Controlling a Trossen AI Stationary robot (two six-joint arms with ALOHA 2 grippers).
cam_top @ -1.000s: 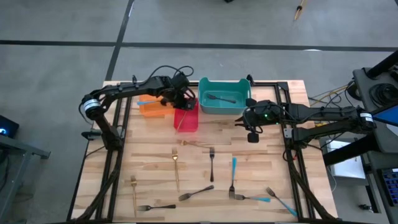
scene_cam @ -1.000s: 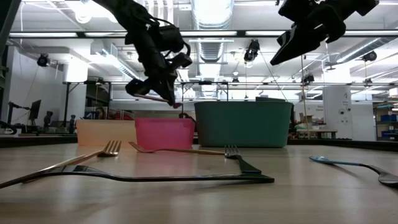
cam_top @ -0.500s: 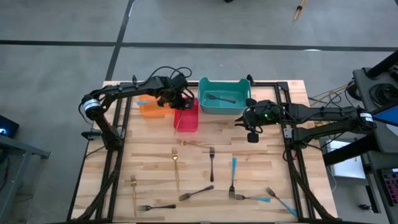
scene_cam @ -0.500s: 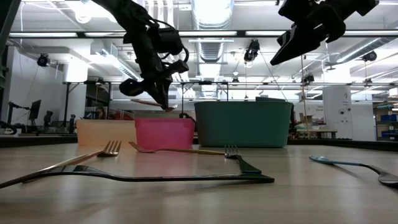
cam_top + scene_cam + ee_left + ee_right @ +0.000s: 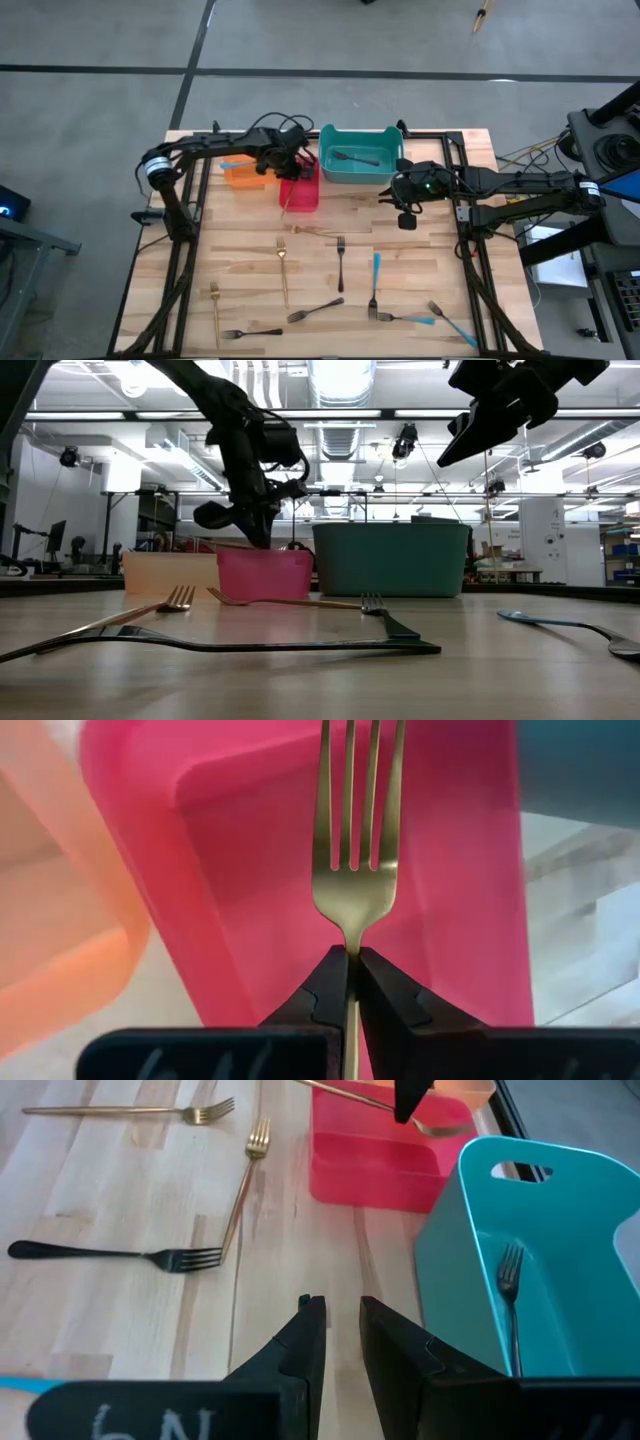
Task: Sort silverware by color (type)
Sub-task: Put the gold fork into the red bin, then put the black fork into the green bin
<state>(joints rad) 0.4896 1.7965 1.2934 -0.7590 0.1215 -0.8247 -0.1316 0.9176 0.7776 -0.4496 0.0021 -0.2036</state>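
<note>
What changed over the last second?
The left gripper, still shut on the gold fork, sank toward the red bin and swung the fork from sloping to about level over it. The right gripper stayed beside the teal bin; forks on the table unmoved.

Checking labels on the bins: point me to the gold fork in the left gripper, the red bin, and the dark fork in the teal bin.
gold fork [image 5: 356, 900]: left wrist view, on the neck below the tines.
red bin [image 5: 301, 195]: high view, on its inner floor.
dark fork [image 5: 509, 1295]: right wrist view, on the handle below the tines.
</note>
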